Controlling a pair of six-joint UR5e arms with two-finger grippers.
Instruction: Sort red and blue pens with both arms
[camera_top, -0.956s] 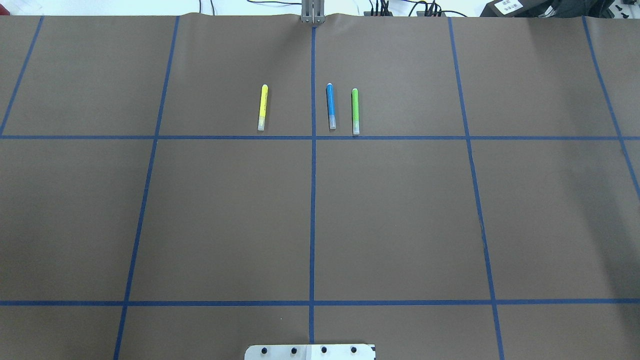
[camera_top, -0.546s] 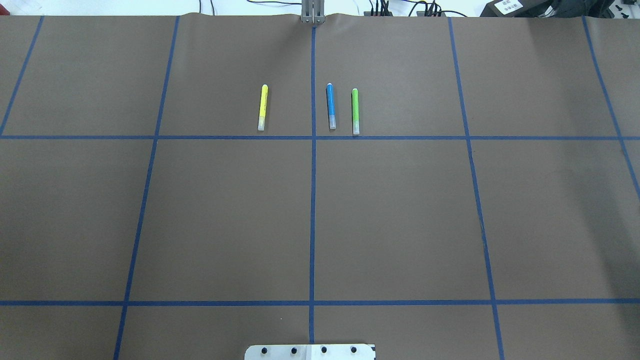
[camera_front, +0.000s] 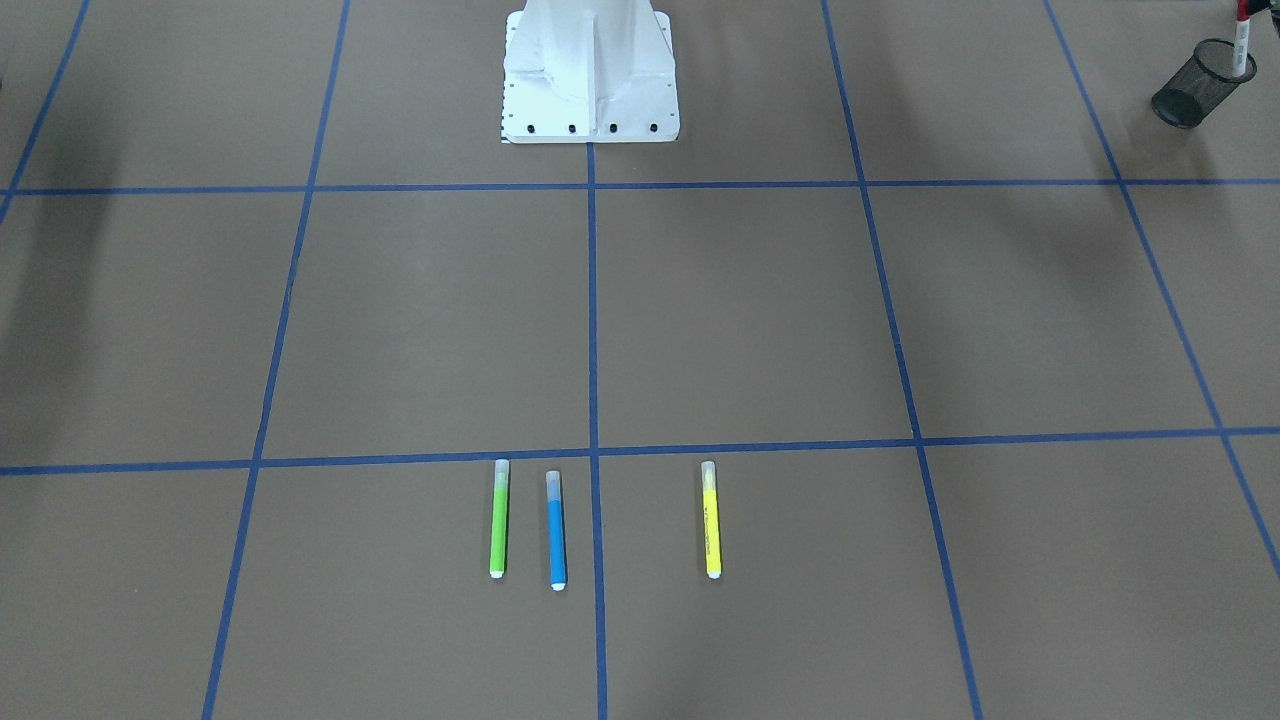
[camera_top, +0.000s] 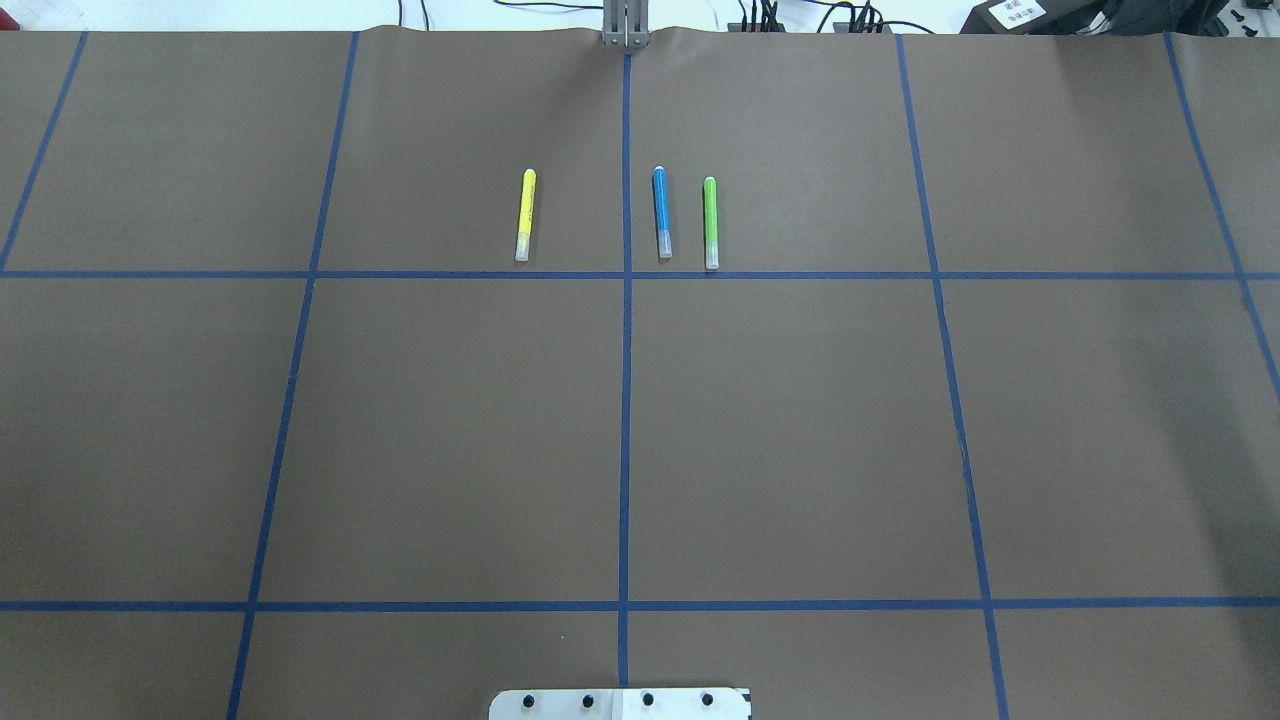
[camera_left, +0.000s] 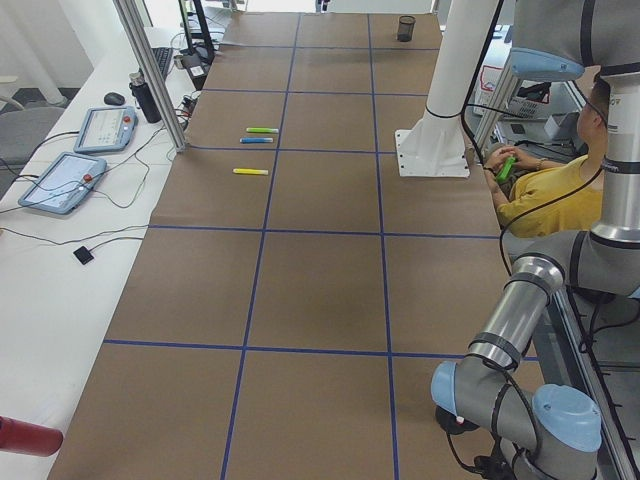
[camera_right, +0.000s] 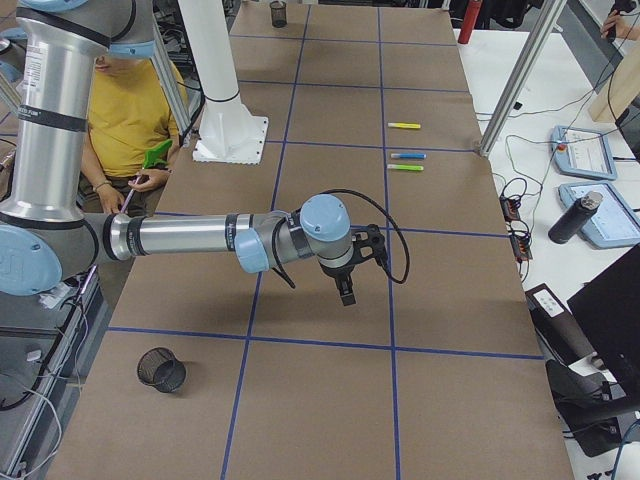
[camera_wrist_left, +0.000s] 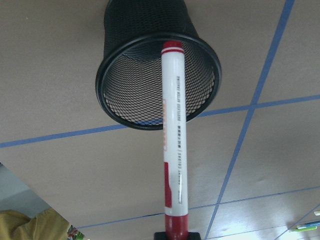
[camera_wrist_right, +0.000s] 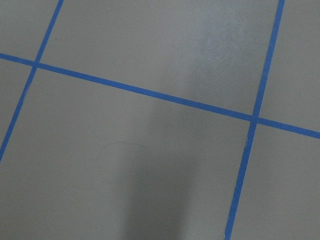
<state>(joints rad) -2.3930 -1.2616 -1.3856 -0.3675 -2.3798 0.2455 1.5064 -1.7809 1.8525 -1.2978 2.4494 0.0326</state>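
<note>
Red pen is in your left gripper: the jaws are clamped on its red end at the bottom of the left wrist view, and the white barrel runs straight out from there. Its other red tip shows against the rim of a black mesh cup, and I can't tell whether they touch. That cup stands on the brown table over on the left, in the row near the robot's base. Your right gripper hangs above the table on a stretched-out arm, but it only turns up in a side view, so I can't tell if it's open or closed. In the far row, the blue pen lies flat just right of the centre tape line, clear cap toward the robot. A green marker lies just beside it on the right, not touching. A yellow marker lies left of that line, well apart from both.
</note>
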